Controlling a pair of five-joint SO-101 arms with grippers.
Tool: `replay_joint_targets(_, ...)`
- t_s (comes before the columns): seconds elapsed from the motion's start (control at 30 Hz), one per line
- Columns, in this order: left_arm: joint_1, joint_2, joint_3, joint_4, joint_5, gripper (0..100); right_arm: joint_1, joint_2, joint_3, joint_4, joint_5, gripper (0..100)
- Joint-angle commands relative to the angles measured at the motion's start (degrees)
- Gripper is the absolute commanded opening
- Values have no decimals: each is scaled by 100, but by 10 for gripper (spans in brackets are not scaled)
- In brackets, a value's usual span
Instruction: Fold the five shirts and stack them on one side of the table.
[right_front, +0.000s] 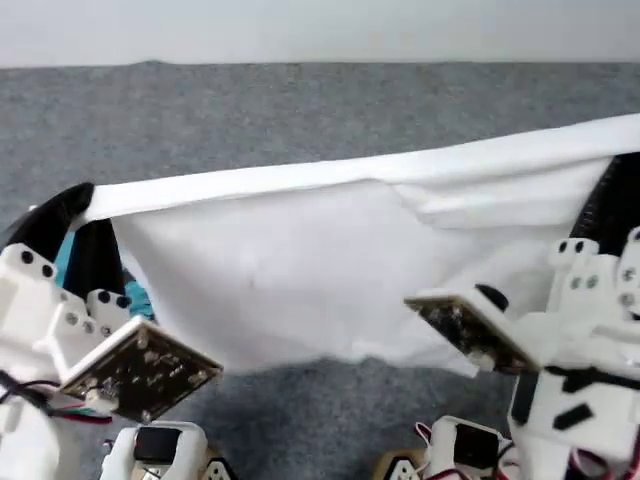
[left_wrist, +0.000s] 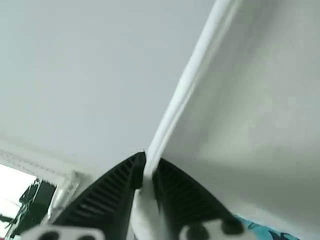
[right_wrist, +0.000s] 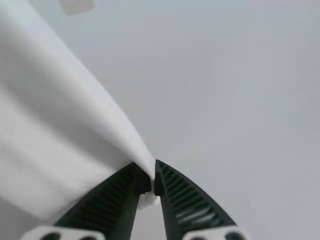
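One white shirt (right_front: 300, 270), two grippers (left_wrist: 145, 172) (right_wrist: 152, 182)

The white shirt (right_front: 300, 270) hangs stretched across the middle of the high view, almost edge to edge (a curtain of sorts), and bars passage there. Grey table (right_front: 300, 110) lies open along the upper frame and in a strip at lower centre. The left arm (right_front: 60, 320) and right arm (right_front: 590, 340) crowd the lower corners.
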Motion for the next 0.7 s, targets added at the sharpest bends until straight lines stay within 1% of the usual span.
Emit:
replay_joint_targets(0.0,-158,88,453,-70,-62,6,-66,101,123,163,70,10)
replay_joint_targets(0.07,-158,229,1033,-79,-70,6,-338,233,536,259,237,10)
replay_joint_targets(0.13,-149,422,1736,-281,-70,6,-620,365,1090,259,492,10)
replay_joint_targets(0.2,-141,659,2466,-835,-70,6,-892,514,1705,75,492,10)
replay_joint_targets(0.3,-149,1081,3565,-2180,-70,6,-1138,822,2708,-532,484,10)
replay_joint_targets(0.37,-149,1424,4207,-3121,-70,6,-1182,1156,3314,-1297,484,10)
replay_joint_targets(0.47,-149,2022,4840,-4519,-53,6,-1191,1824,3895,-2818,484,10)
replay_joint_targets(0.57,-141,2690,4936,-5591,-35,6,-1191,2686,3965,-4127,492,10)
replay_joint_targets(0.67,-123,3314,4752,-6409,-35,6,-1191,3618,3701,-5218,501,10)
